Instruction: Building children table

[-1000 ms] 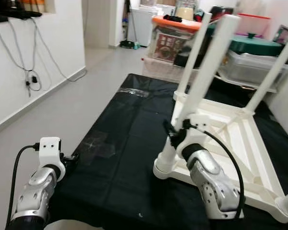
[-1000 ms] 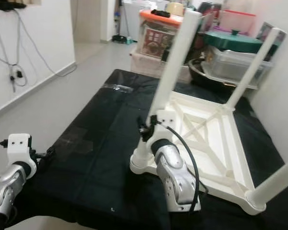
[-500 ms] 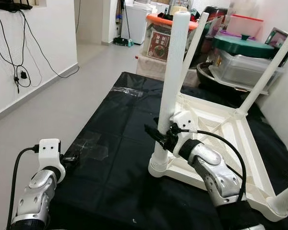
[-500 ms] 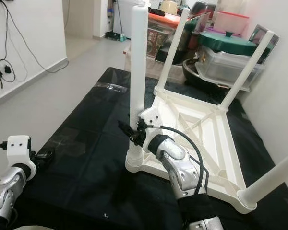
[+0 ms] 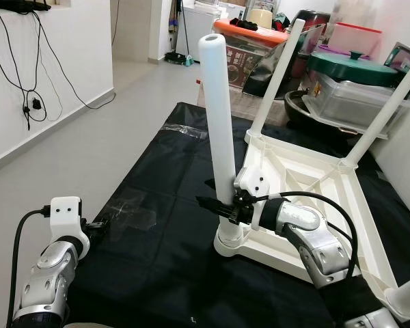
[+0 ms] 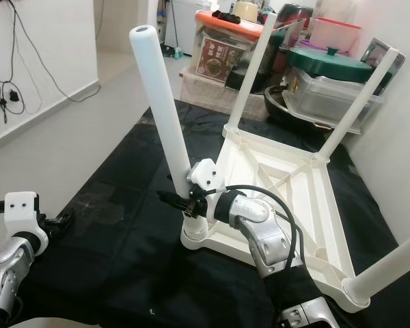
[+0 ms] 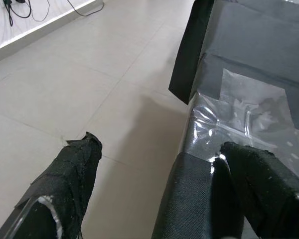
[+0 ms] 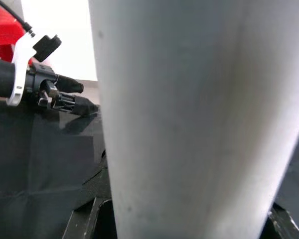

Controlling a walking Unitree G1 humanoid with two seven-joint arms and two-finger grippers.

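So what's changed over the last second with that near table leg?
The right gripper, shut on the near leg, has tipped its top from leaning right to leaning left, its foot staying in the corner socket of the upturned white table. The left gripper stayed at the black sheet's edge.

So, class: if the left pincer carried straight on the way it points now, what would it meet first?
Probably the clear plastic sheet lying on the black cloth. The left pincer is open at the cloth's edge, one finger over the cloth and one over the floor. Depth is hard to judge.
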